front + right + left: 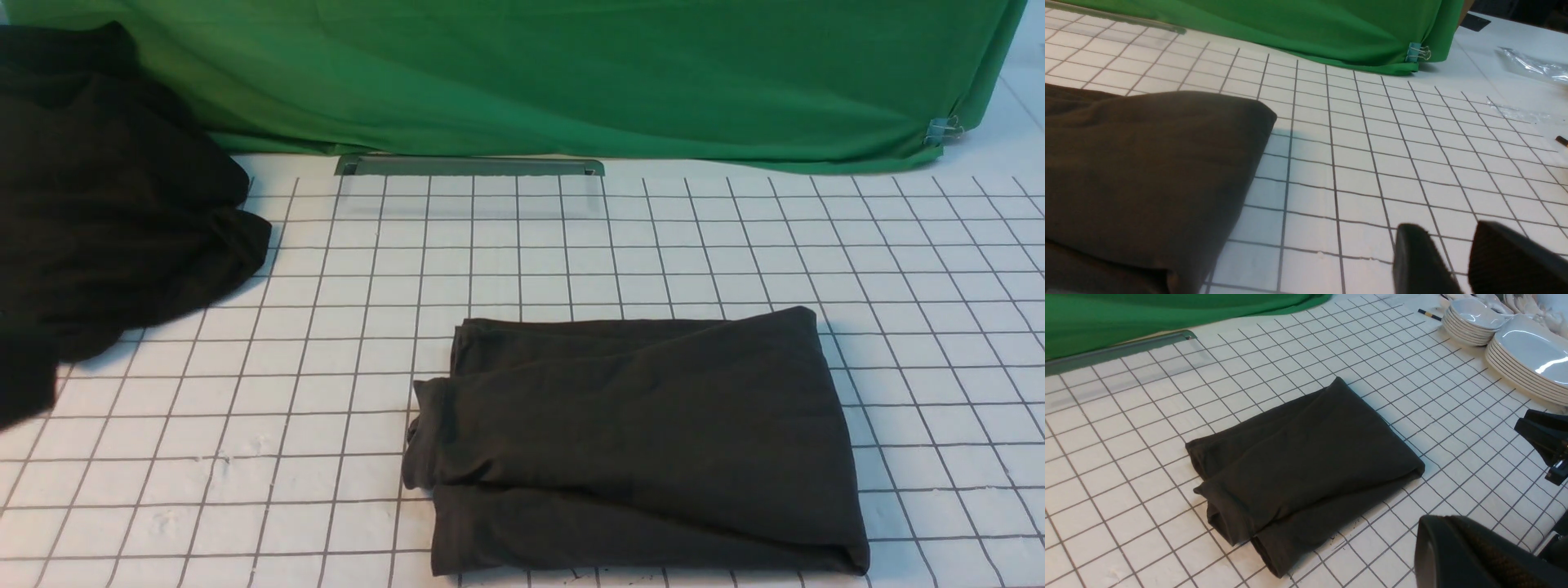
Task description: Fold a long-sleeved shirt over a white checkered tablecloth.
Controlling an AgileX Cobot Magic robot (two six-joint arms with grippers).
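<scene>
The right gripper (pixel 1453 261) is hovering just beside the shirt's (pixel 645 441) edge with its two fingers parted by a narrow gap and nothing between them; it is gripping no cloth. The left gripper (pixel 1470 555) is showing only as one dark mass in its own wrist view, closed and empty, high above the table and well away from the shirt. The shirt is lying folded into a compact rectangle on the tablecloth (pixel 735 237), in the near middle of the front view, with loose layered ends bulging at its left side.

Judging from these views, the fold is looking nearly or fully done, so the main risk is disturbance. A finger sweeping low across the cloth could be catching the right edge and dragging the top layer open. The bulging left ends are sitting unevenly and might be slipping apart if the bundle is nudged. The stacked plates (pixel 1531 355) are standing near the right arm's side, so a wide swing could be striking them.

Only the left arm is appearing in the front view. The shirt's logo is not showing anywhere, so which face is up cannot be told. The black-covered arm (pixel 106 212) at far left is being cut off by the frame, and the sleeves are tucked out of sight.
</scene>
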